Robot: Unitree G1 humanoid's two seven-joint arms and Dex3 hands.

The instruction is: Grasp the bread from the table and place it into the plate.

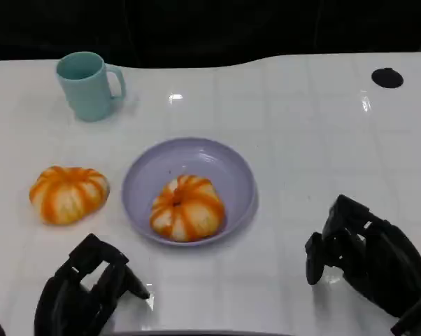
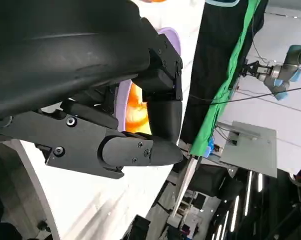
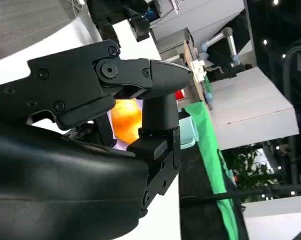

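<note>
- One bread (image 1: 187,208) sits in the plate (image 1: 233,166), on the plate's near side, touching its floor and near the near rim; orange with pale stripes.
- The left wrist view catches that bread (image 2: 136,111) as an orange patch behind the hand's fingers, with the plate's lilac rim (image 2: 171,39) beside it.
- The right wrist view shows an orange bread (image 3: 126,118) past the fingers too, lilac just under it.
- A second bread (image 1: 68,194) lies on the table (image 1: 315,133) just beside the plate, toward the table's left edge, not touching the rim.
- Plate is lilac, round, shallow, about mid-table.
- Left hand (image 1: 84,288) hangs low at the near edge, near the second bread but apart from it; fingers (image 1: 130,280) curled in loosely, holding nothing.
- In its own wrist view the left hand (image 2: 125,125) has fingers drawn together with nothing between them.
- Right hand (image 1: 368,255) sits toward the near right corner, well apart from the plate; fingers (image 1: 317,257) bent in, holding nothing.
- The right hand (image 3: 135,100) in its wrist view looks the same, fingers close and bare.
- A teal mug (image 1: 88,85) stands upright toward the far left corner, handle pointing to the right edge.
- A small black disc (image 1: 387,77) lies near the far right corner.
</note>
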